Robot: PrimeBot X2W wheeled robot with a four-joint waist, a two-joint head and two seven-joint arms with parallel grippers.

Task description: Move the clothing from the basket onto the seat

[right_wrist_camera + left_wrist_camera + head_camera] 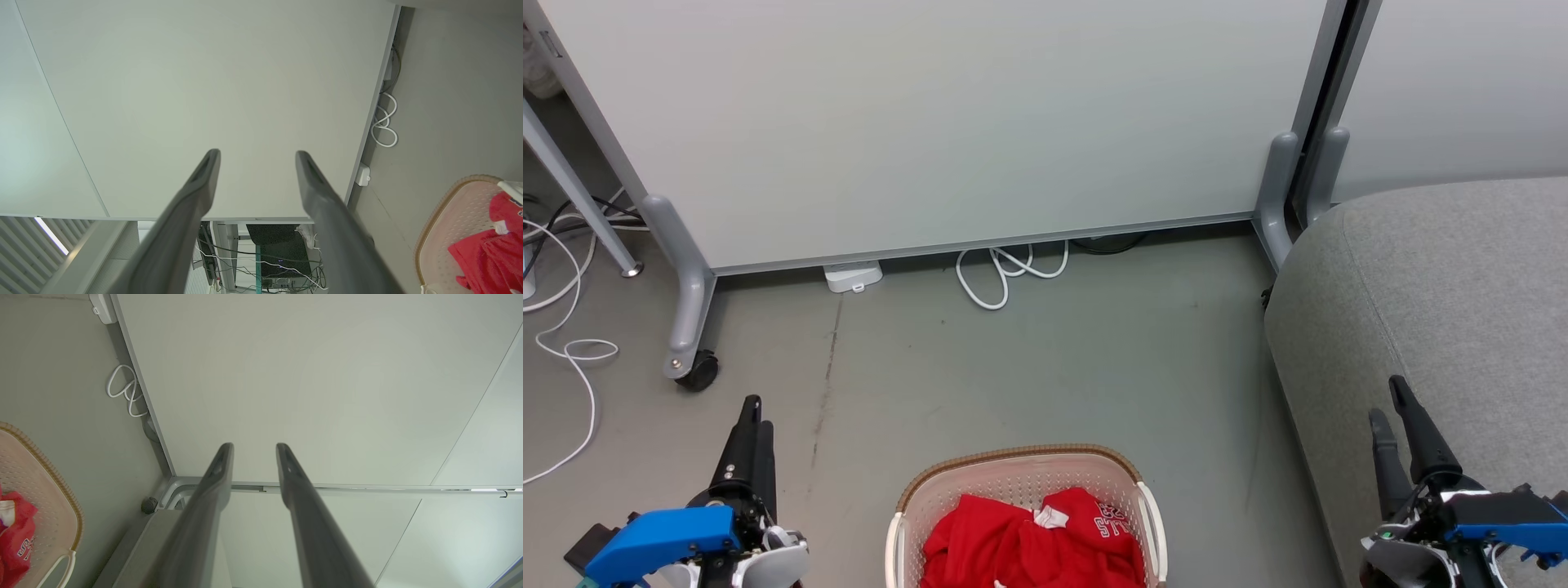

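The clothing [1021, 543] is a heap of bright red fabric with white lettering and a white tag. It lies in the basket [1013, 465], cream with a brown braided rim, on the floor at the bottom centre. The seat [1454, 278] is a big grey cushion at the right. My left gripper [757, 412] hangs left of the basket, fingers a narrow gap apart and empty. Over the seat's front edge my right gripper [1387, 402] stands open and empty. The left wrist view shows my left gripper [254, 447], the basket [61, 498] and clothing [16, 535]. In the right wrist view are my right gripper [258, 153], the basket [449, 220] and clothing [490, 253].
A white partition panel [947, 122] on grey wheeled feet [690, 327] stands behind the basket. White cables [1009, 273] and a small white box [854, 276] lie at its base. More cables [572, 351] trail at the far left. Grey floor [1054, 367] lies between the panel and the basket.
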